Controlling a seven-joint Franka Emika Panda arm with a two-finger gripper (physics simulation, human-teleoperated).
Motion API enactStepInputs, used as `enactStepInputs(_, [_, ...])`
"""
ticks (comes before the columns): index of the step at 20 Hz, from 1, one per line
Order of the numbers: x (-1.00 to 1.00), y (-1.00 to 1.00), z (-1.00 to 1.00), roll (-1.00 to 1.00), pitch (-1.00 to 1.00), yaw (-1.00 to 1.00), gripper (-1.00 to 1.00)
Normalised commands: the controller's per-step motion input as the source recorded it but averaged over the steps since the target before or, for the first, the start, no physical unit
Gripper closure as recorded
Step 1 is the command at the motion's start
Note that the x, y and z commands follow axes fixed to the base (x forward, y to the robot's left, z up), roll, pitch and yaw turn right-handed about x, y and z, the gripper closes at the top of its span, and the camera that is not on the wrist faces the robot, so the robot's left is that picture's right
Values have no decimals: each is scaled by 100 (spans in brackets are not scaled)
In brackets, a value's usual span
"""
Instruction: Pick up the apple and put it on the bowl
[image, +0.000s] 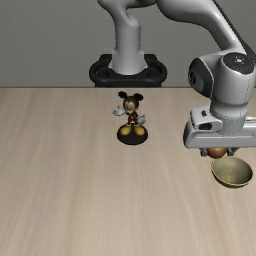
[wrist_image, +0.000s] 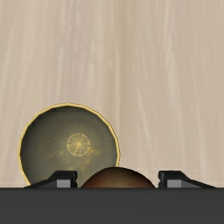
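Between the two fingers of the pincer (image: 218, 148) sits the apple (image: 218, 154), a reddish-brown ball hanging clear of the table (image: 60, 180). The fingers stand at a middling spread against its two sides, so the pincer looks to be holding it. Judging by that, the pick-up is done and the step in hand is the carry to the bowl (image: 232, 173), close to its end. The bowl lies just below the pincer and a little off to one side, with part of its rim under the hand. The next move calls for a small sideways shift to bring the apple over the bowl's middle, then a short descent and a release. Letting go too early could drop the apple on the rim and send it rolling across the table. The wrist view shows most of the bowl (wrist_image: 70, 144), with its golden rim, its dark hollow with nothing in it, and a pale pattern at the bottom. It makes the offset plain: the bowl's centre lies nearer one finger (wrist_image: 57, 181) than the apple (wrist_image: 115, 178). The exterior view gives what that one cannot, namely the gap in height between apple and bowl. It also takes in a toy mouse (image: 131, 118) standing well apart from the pincer, out of the likely path.
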Motion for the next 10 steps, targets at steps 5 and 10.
enactStepInputs(5, [40,40,0,0,0,0,-100])
enactStepInputs(10, [0,0,0,0,0,0,-100])
